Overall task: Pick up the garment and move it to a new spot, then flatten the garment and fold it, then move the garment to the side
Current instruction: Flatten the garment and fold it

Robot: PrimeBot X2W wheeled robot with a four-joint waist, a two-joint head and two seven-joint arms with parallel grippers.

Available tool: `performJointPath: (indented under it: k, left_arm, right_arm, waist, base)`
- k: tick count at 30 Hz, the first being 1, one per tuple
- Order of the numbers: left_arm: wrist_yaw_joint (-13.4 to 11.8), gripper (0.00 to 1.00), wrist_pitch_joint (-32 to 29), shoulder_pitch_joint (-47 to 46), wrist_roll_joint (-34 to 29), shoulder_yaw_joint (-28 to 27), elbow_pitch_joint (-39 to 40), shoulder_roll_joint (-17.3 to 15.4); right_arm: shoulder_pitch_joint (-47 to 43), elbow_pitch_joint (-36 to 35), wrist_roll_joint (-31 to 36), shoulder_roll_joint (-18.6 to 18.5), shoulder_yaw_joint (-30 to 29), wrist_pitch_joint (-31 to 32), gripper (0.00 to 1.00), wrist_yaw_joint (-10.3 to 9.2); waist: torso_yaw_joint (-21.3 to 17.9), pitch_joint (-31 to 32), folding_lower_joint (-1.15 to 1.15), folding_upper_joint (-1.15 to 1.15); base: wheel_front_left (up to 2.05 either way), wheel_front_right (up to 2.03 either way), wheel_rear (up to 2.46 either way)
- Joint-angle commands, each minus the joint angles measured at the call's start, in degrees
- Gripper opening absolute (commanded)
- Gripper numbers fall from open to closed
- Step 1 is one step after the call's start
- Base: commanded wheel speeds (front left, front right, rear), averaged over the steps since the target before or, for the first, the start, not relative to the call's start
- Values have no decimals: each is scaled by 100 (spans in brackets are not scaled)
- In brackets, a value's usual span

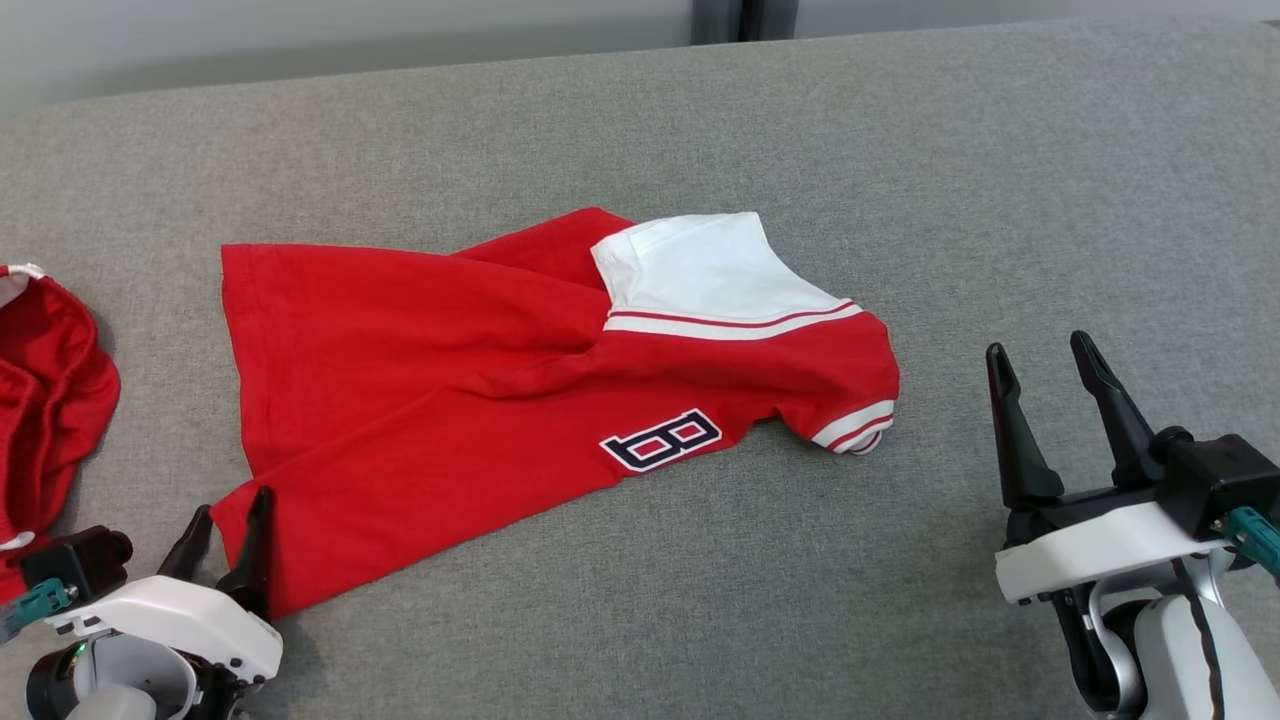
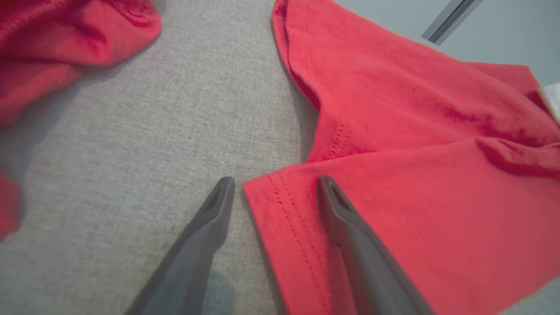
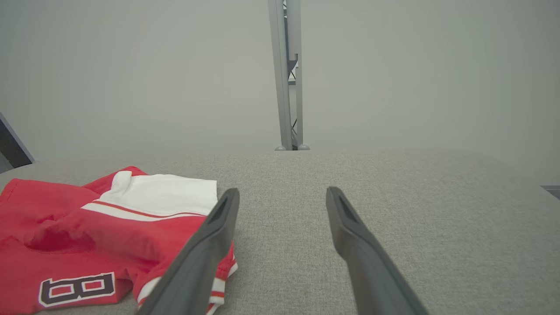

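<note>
Nearest the robot, the left claw (image 1: 228,528) (image 2: 274,192) is standing spread over the near-left hem corner of the red garment (image 1: 420,380) (image 2: 415,175) (image 3: 65,232). One finger is lying over the cloth, the other over the bare grey desk (image 1: 700,600) just beside the hem. Nothing is being pinched, and contact with the fabric cannot be told. The right claw (image 1: 1040,365) (image 3: 282,197) is hovering spread and empty at the near right, clear of the garment, with the striped sleeve cuff (image 1: 855,428) lying to its left. The garment is lying roughly flat across the middle of the desk, wrinkled through its centre, with a navy-and-white patch (image 1: 662,440) showing near the front edge and a white panel (image 1: 700,265) folded over at its far side. A second red garment (image 1: 45,400) (image 2: 52,43) is lying bunched at the left edge, apart from the first. Beyond the desk, a grey post (image 3: 286,87) is standing against a pale wall.
</note>
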State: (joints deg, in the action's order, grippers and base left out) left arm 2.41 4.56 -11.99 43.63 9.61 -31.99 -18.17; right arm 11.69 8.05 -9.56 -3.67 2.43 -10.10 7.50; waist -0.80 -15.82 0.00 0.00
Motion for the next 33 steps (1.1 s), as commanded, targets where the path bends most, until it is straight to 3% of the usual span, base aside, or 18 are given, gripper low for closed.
performJointPath:
  k: [1, 2, 3, 11, 16, 21, 33]
  left_arm:
    - [0, 38, -53, 27, 12, 53, -103, 39]
    - [5, 8, -18, 19, -2, 57, -80, 40]
    - [11, 0, 15, 18, -19, 59, -50, 31]
    - [-116, 0, 244, 70, -207, 79, 453, -113]
    - [-308, 0, 238, 38, -431, 220, 968, -140]
    - [-401, 0, 190, -97, -602, 363, 1347, -141]
    - [-335, 0, 175, -758, -897, 847, 1721, 176]
  right_arm:
    - [68, 12, 9, -9, -7, -40, 100, -2]
    - [78, 24, 5, -8, -9, -46, 100, -2]
    - [89, 29, 3, -9, -17, -51, 100, -2]
    - [264, 25, 0, -126, -149, -54, 100, -2]
    - [648, 7, -93, -343, -418, 51, 100, -2]
    - [1157, 162, -274, -641, -278, 276, 100, -2]
    - [2930, 1919, -1378, -1619, 1603, 969, 100, -2]
  waist:
    - [3, 2, 0, 0]
    - [6, 4, 0, 0]
    - [12, 7, 0, 0]
    - [116, 43, 0, 0]
    - [297, 32, 0, 0]
    - [489, -94, 0, 0]
    - [1277, -685, 0, 0]
  base:
    - [0, 0, 0]
    - [0, 0, 0]
    - [0, 0, 0]
    - [0, 0, 0]
    - [0, 0, 0]
    - [0, 0, 0]
    - [0, 0, 0]
